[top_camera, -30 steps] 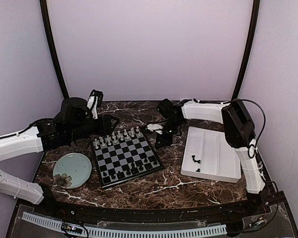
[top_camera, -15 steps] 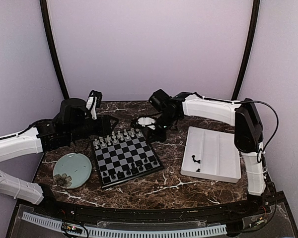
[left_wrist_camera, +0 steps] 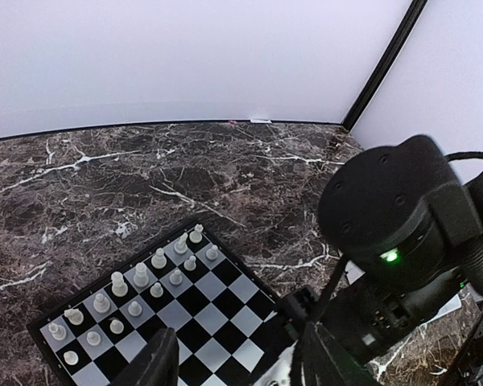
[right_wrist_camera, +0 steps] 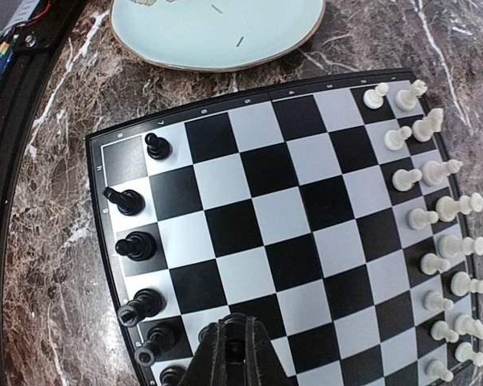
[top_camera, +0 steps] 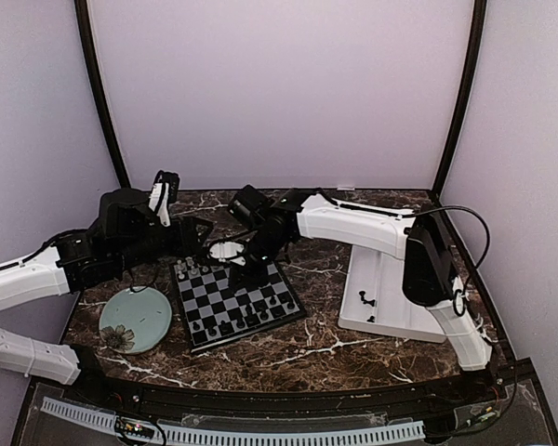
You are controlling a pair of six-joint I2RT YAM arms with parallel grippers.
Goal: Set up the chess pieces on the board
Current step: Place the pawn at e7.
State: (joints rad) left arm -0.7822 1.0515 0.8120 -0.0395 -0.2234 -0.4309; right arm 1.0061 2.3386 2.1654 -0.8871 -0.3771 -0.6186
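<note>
The board (top_camera: 234, 297) lies left of centre on the table. White chess pieces (top_camera: 193, 269) fill its far rows and black chess pieces (top_camera: 251, 316) stand along its near edge. My right gripper (top_camera: 245, 271) reaches across over the board. In the right wrist view it (right_wrist_camera: 235, 354) is shut on a small black piece (right_wrist_camera: 235, 346), above the board (right_wrist_camera: 306, 217) near the black row (right_wrist_camera: 137, 245). My left gripper (top_camera: 197, 234) hovers behind the board's far left corner. It (left_wrist_camera: 237, 366) is open and empty above the board (left_wrist_camera: 201, 314), and the white pieces (left_wrist_camera: 137, 277) show below it.
A pale-green plate (top_camera: 135, 319) lies left of the board and shows in the right wrist view (right_wrist_camera: 217, 32). A white compartment tray (top_camera: 395, 279) at the right holds two black pieces (top_camera: 365, 299). My right arm's wrist (left_wrist_camera: 402, 225) is close beside the left gripper.
My right arm has swung left from beside the tray to over the board, carrying the black piece. My left arm has drawn back a little to the left.
</note>
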